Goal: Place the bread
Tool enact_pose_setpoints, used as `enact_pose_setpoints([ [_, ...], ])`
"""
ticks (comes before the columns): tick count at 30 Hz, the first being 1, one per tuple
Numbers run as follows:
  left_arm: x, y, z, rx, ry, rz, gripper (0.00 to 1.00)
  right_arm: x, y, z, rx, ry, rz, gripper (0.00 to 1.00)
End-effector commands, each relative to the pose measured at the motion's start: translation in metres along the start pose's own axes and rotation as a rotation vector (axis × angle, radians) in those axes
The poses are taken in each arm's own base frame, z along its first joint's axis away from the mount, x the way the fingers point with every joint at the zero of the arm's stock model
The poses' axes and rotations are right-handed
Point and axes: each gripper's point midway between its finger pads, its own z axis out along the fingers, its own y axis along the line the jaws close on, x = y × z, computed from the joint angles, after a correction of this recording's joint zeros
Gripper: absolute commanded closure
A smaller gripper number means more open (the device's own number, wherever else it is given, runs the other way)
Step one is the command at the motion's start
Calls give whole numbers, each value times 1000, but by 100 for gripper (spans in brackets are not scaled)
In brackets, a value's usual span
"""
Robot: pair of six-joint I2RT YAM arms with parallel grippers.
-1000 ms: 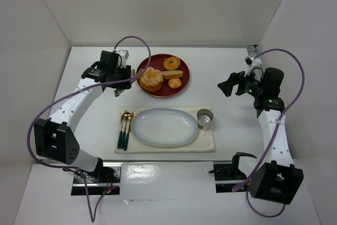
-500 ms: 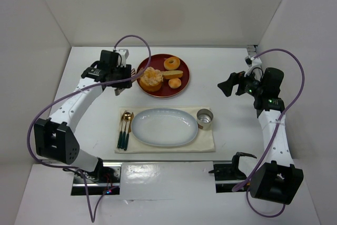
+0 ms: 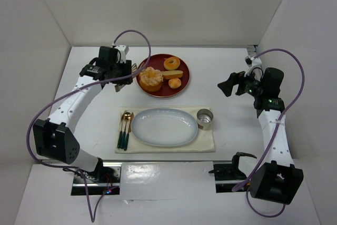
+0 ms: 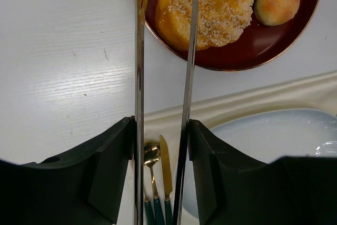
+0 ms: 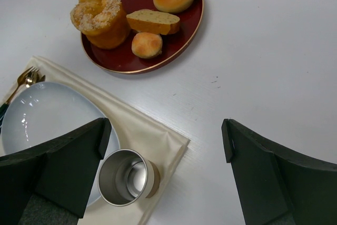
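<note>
The bread (image 3: 151,79), a large golden bun with a pale sugared swirled top, sits on the left of the dark red plate (image 3: 181,88). It also shows in the left wrist view (image 4: 210,3) and the right wrist view (image 5: 100,17). My left gripper (image 3: 120,73) (image 4: 160,130) is shut on metal tongs (image 4: 139,67) whose two blades reach over the plate. One blade lies by the bread's left side, the other across its top. My right gripper (image 3: 231,85) (image 5: 166,130) is open and empty, over the table at the right.
The red plate also holds a ring doughnut (image 3: 171,63), an oblong bun (image 3: 172,74) and a small round bun (image 3: 175,83). A pale oval plate (image 3: 164,127) lies on a cream napkin (image 3: 208,140) with a metal cup (image 3: 205,119) and gold cutlery (image 3: 125,129).
My left gripper has moved back slightly, shifting the tongs a little at the plate's left edge. The right arm has not moved.
</note>
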Motion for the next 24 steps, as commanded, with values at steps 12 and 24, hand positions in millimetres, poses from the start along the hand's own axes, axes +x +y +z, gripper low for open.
enact_pose_setpoints([
  [12, -4, -4, 22, 23, 28, 25, 41, -22, 2, -7, 10, -53, -64, 0],
  [24, -2, -13, 27, 73, 78, 29, 40, -22, 2, -7, 10, -53, -64, 0],
])
